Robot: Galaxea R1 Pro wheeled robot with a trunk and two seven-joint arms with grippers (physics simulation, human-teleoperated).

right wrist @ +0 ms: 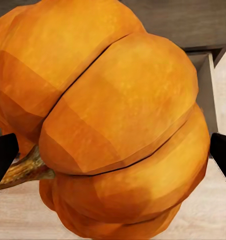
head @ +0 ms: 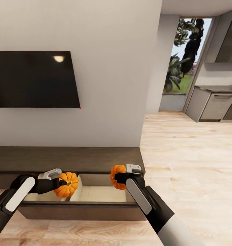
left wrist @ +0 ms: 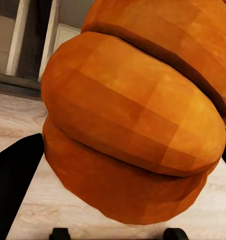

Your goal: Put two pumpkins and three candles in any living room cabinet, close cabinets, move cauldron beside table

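Note:
Two orange ribbed pumpkins hang over the dark brown cabinet [head: 68, 159], whose pulled-out drawer [head: 78, 206] shows a light tan inside. My left gripper [head: 61, 183] is shut on one pumpkin [head: 67, 184] over the drawer's left part; close up, that pumpkin [left wrist: 133, 120] sits between the dark fingers [left wrist: 15, 190]. My right gripper [head: 116, 178] is shut on the other pumpkin [head: 117, 176] above the drawer's right end. Seen from the right wrist, this pumpkin [right wrist: 113, 125] has its stem to one side. Candles and cauldron are out of view.
A black TV [head: 33, 79] hangs on the white wall above the cabinet. Light wood floor [head: 191, 160] stretches to the right toward a kitchen counter [head: 216, 102] and a tall window [head: 187, 58] with plants outside.

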